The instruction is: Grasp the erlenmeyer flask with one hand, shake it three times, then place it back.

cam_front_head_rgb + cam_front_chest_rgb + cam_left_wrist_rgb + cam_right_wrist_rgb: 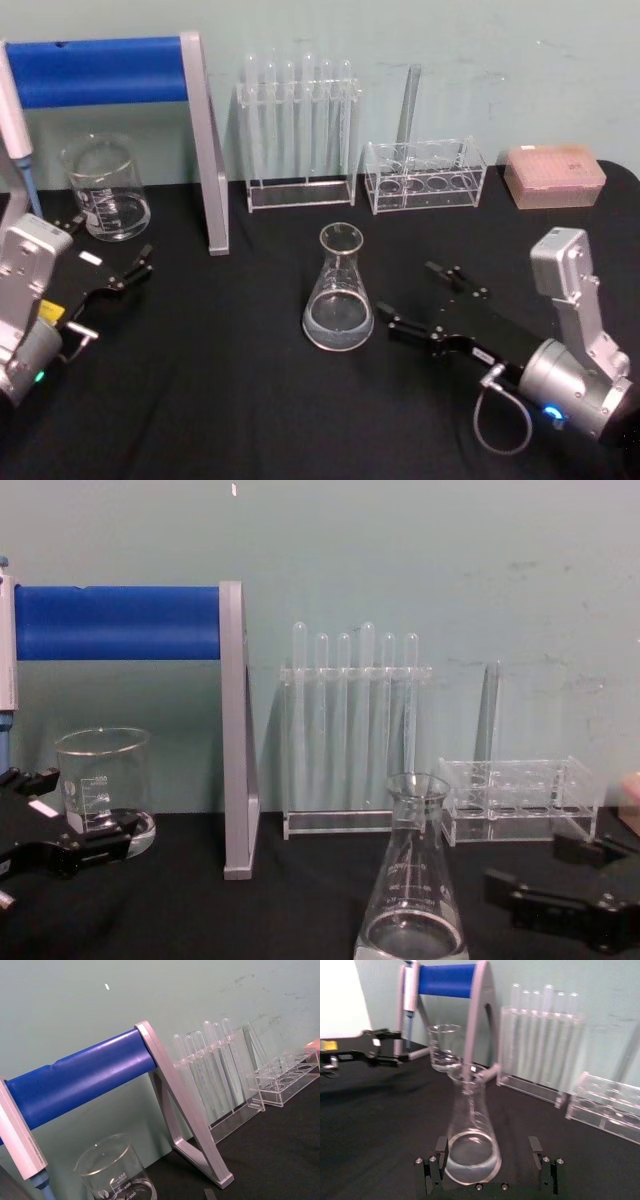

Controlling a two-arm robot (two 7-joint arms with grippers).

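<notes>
Right hand (408,290) is low over the black bench (230,390), reaching in from the robot's right, fingers (431,1172) spread wide and gripping nothing. Just ahead of that gap stands the clear glass conical erlenmeyer flask (339,290), upright near the middle of the bench, with a shallow pool of clear liquid in its round base. In the right wrist view the base sits left of the opening's middle, close to the left finger. In the head view the nearer fingertip is just beside the glass, and contact there cannot be made out. On the robot's left side, the left hand (112,240) hovers low with its fingers also apart and empty, near the squat clear glass beaker (105,190) with printed marks. Beside the beaker rises a grey metal stand with a blue roll across its top (105,70), and a pipette (15,130) hangs at its far left end. Along the wall behind the flask, well apart from it, stands a clear plastic rack of upright test tubes (300,130). Next comes a lower clear rack holding a single tall tube (425,178), and then a pink lidded box (555,175) at the far right.
</notes>
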